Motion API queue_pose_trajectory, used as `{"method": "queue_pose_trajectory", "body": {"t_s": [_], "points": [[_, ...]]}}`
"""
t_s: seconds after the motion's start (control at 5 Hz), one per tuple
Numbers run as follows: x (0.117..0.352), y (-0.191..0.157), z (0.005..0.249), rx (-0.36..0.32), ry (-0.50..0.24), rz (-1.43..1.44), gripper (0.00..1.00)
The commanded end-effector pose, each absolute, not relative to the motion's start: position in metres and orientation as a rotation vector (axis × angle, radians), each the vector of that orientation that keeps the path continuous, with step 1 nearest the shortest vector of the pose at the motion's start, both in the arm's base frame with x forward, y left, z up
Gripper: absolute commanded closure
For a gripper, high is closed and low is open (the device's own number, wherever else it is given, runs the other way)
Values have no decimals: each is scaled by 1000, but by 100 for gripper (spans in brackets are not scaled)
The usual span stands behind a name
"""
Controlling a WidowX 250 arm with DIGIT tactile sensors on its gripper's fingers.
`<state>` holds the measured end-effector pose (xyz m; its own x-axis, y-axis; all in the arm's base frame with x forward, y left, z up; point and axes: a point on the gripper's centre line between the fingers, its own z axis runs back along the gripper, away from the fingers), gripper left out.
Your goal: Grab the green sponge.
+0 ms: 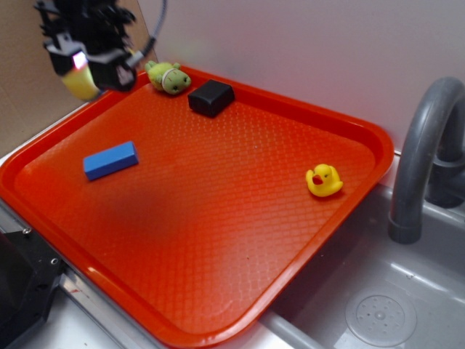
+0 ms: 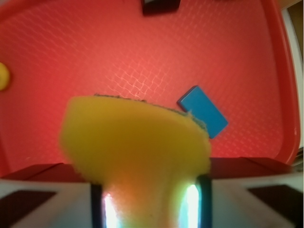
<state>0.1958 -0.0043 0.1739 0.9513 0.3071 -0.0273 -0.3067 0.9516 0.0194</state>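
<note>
My gripper (image 1: pixel 86 69) hangs high over the tray's near left part, shut on the green sponge (image 1: pixel 78 83), whose yellow foam pokes out below the fingers. In the wrist view the green sponge (image 2: pixel 135 142) fills the lower middle, squeezed between the two fingers (image 2: pixel 96 206), with a thin dark scouring edge along its top. It is lifted well clear of the tray.
On the red tray (image 1: pixel 218 218) lie a blue block (image 1: pixel 110 160), a black block (image 1: pixel 211 97), a green plush turtle (image 1: pixel 168 77) and a yellow rubber duck (image 1: pixel 324 180). A grey tap (image 1: pixel 421 156) and sink (image 1: pixel 378 305) are at right. A wall stands behind.
</note>
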Motion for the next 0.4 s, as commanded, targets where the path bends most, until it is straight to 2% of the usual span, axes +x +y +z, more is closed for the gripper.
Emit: {"method": "queue_pose_trajectory", "body": {"t_s": [0.0,0.2], "points": [[167,-1,226,-46,-133,273,100],[168,0,227,-56,-162,262,100]]}}
